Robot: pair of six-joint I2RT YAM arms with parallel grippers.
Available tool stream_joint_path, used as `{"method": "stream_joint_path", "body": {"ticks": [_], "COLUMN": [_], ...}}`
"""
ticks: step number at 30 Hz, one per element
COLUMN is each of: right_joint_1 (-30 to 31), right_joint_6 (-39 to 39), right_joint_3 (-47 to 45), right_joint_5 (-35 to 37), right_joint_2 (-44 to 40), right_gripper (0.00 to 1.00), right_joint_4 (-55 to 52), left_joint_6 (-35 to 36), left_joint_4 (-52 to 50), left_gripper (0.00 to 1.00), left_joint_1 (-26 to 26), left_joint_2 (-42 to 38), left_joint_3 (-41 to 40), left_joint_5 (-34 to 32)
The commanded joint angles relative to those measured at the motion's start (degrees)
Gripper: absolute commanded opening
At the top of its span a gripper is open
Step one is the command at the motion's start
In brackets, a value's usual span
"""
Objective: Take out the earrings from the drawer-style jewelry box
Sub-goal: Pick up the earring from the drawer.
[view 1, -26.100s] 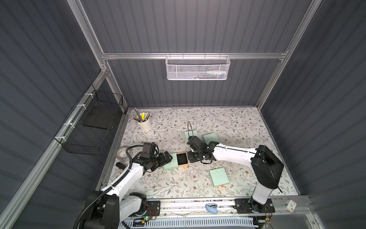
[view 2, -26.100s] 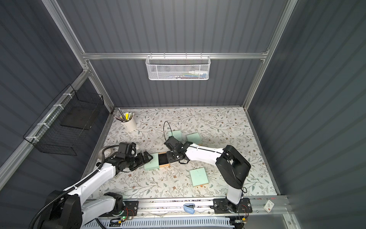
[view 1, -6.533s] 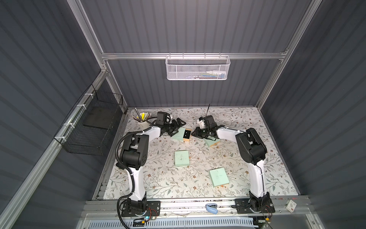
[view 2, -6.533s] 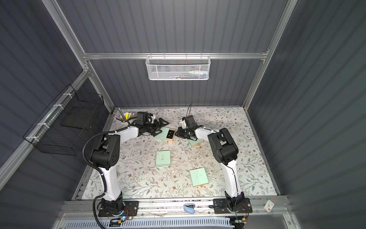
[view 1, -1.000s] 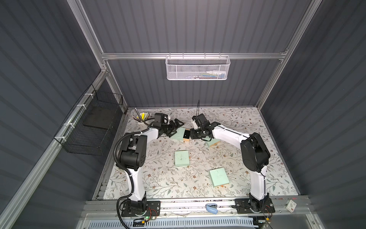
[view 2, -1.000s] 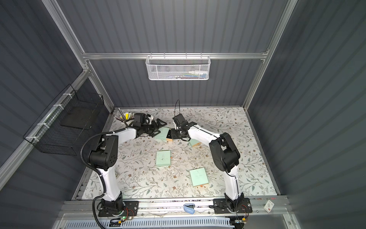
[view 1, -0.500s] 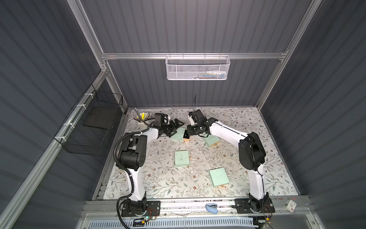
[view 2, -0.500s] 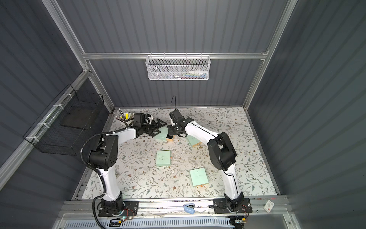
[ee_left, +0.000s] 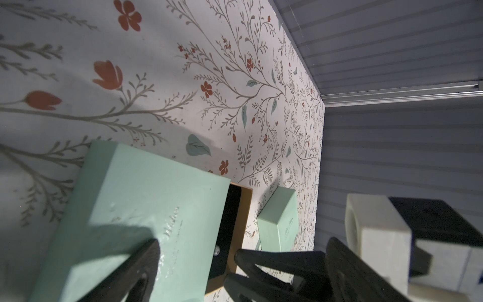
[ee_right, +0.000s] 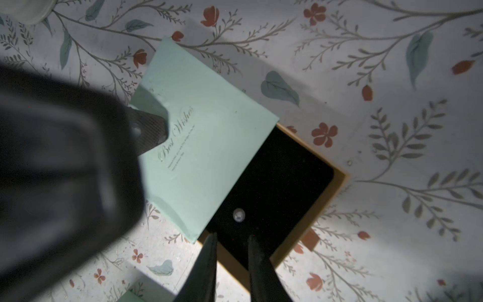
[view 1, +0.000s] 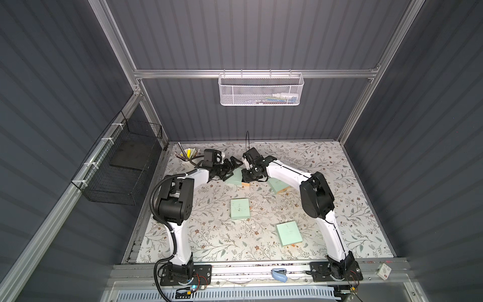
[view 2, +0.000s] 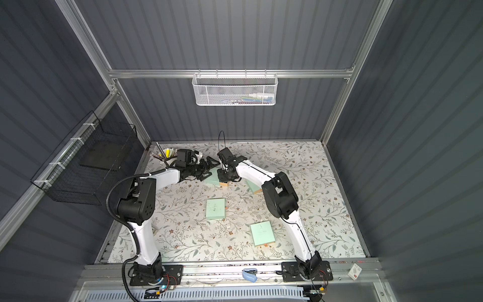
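Some seconds ago the right claw (ee_right: 232, 235) was beside a neighbouring box (view 1: 278, 184). Now it hangs over the open drawer (ee_right: 337, 183) of the jewelry box (ee_right: 209, 130), which lies near the far edge of the table (view 1: 313, 162), toward the far left corner. In the last second its jaws have parted a little, with a narrow gap and nothing between them.

I judge that it is lining up for a pick. One earring (ee_right: 238, 216) lies on the black lining, just ahead of the fingertips and close to the edge of the mint sleeve. Its pair I cannot find. A pale speck (ee_right: 349, 163) lies on the table just beside the drawer's rim, but I cannot tell what it is.

The left claw (view 1: 230, 167) is spread wide, with one finger (ee_right: 149, 130) on top of the sleeve, probably to steady it.

The sleeve's edge and this finger leave little room around the stud. Two more mint boxes (view 1: 240, 209) (view 1: 288, 233) lie well apart toward the near edge, and a cup of pens (view 1: 188, 154) stands in the far left corner.
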Motion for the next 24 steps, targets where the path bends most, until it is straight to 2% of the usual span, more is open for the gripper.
{"method": "stream_joint_path", "body": {"ticks": [1, 24], "right_joint_1": [0.0, 0.2], "right_joint_6": [-1.2, -1.7], "right_joint_3": [2.4, 5.8], "right_joint_5": [1.2, 1.7], "right_joint_2": [1.4, 6.4], "right_gripper": [0.25, 0.22], "right_joint_4": [-2.3, -3.3], "left_joint_6": [-0.4, -0.5], "left_joint_4": [-3.6, -3.7], "left_gripper": [1.0, 1.0], "left_joint_1": [0.4, 0.5], "left_joint_2": [0.0, -0.1], "left_joint_3": [-1.5, -1.6], "left_joint_5": [-0.7, -0.7]}}
